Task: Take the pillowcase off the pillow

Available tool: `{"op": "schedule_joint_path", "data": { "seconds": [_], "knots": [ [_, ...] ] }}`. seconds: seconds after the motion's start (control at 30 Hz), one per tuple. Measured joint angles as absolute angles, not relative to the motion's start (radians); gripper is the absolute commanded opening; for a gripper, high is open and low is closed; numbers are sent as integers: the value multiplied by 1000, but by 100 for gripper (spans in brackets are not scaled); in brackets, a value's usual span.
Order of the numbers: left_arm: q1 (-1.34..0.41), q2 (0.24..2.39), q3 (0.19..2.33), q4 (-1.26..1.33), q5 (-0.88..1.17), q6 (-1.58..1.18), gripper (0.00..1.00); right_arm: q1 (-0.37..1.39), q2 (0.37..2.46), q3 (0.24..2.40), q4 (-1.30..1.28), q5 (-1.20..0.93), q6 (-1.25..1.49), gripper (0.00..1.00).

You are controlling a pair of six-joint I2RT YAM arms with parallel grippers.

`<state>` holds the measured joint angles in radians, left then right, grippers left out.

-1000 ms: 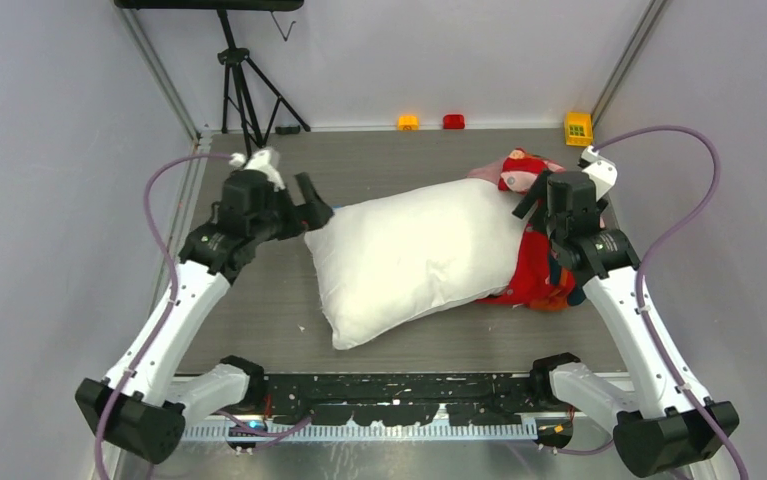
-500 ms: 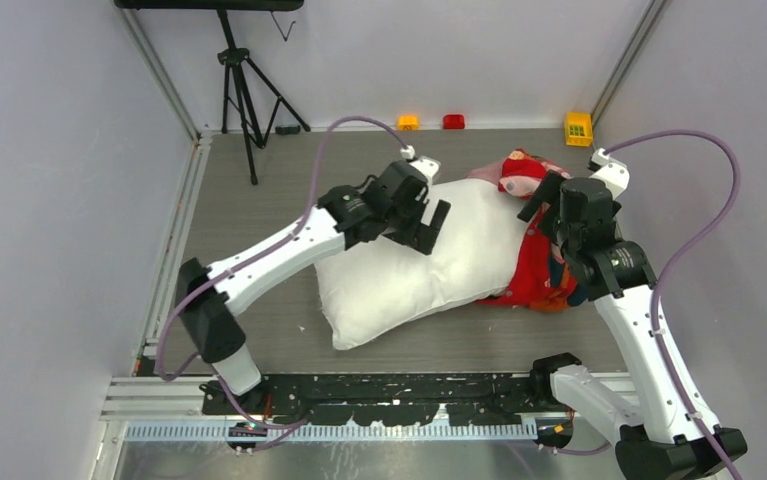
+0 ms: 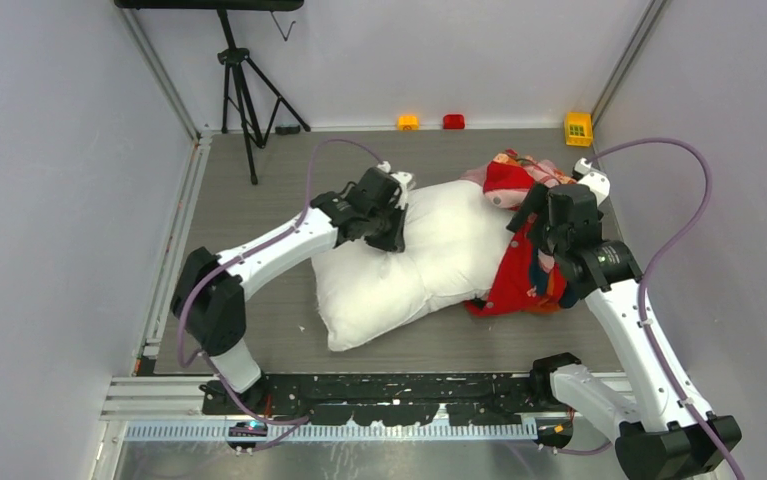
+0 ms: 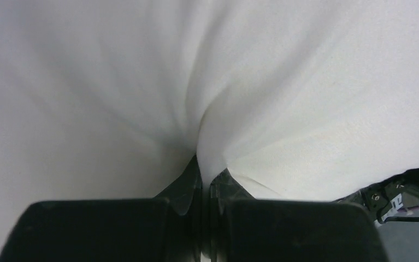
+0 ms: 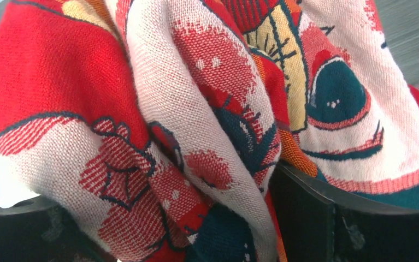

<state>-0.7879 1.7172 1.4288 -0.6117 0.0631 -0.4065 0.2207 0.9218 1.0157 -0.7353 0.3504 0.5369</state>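
Observation:
The plain white pillow (image 3: 429,265) lies slantwise on the grey table. Its right end is still inside the bunched red printed pillowcase (image 3: 511,285). My left gripper (image 3: 391,228) presses into the pillow's upper left part. In the left wrist view the left gripper (image 4: 207,180) is shut on a pinched fold of the white pillow (image 4: 305,109). My right gripper (image 3: 539,212) sits on the pillowcase at the pillow's right end. In the right wrist view the pillowcase (image 5: 207,109) fills the frame, its folds lying between the wide-apart fingers (image 5: 316,218) of the right gripper (image 5: 196,234).
A black tripod (image 3: 244,90) stands at the back left. Small orange (image 3: 408,122), red (image 3: 453,121) and yellow (image 3: 578,128) toy blocks lie along the far wall. Grey walls close in both sides, and a black rail (image 3: 389,385) runs along the near edge.
My left arm swung from beside the pillow's left end onto its top and shut on the white fabric. The pillowcase bunch and the right gripper shifted slightly left.

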Motion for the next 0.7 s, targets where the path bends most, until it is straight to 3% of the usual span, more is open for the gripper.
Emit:
{"op": "schedule_joint_path", "data": {
  "seconds": [0.27, 0.57, 0.7],
  "knots": [
    [-596, 1517, 1318, -655, 19, -343, 0, 243, 1006, 1066, -743, 189, 524, 93],
    [-555, 1371, 1259, -787, -235, -289, 0, 597, 1185, 1250, -801, 282, 459, 93],
    [-551, 1332, 1219, -776, -273, -328, 0, 672, 1240, 1279, -805, 319, 446, 91]
  ]
}}
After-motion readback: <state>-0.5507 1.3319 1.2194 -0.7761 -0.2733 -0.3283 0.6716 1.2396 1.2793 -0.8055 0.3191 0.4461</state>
